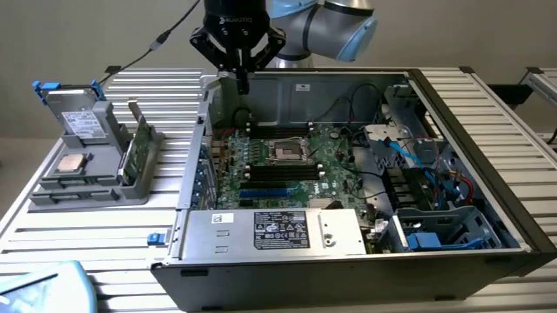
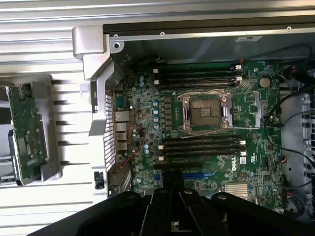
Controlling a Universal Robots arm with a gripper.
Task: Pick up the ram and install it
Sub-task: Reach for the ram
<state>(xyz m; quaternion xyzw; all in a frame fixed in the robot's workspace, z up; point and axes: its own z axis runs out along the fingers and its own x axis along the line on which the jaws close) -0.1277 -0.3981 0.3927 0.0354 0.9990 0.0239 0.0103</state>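
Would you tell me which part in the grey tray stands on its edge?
The ram, the thin green stick; the chip lies face up.

We see a silver-grey arm [image 1: 304, 19] with pale blue joint caps, a black gripper [image 1: 241, 79] with white lettering, and a trailing black cable [image 1: 158, 43].

Open computer case [image 1: 348, 282] on slatted table [image 1: 78, 242]; motherboard [image 1: 345, 167] inside; grey parts tray [image 1: 87, 193] beside.
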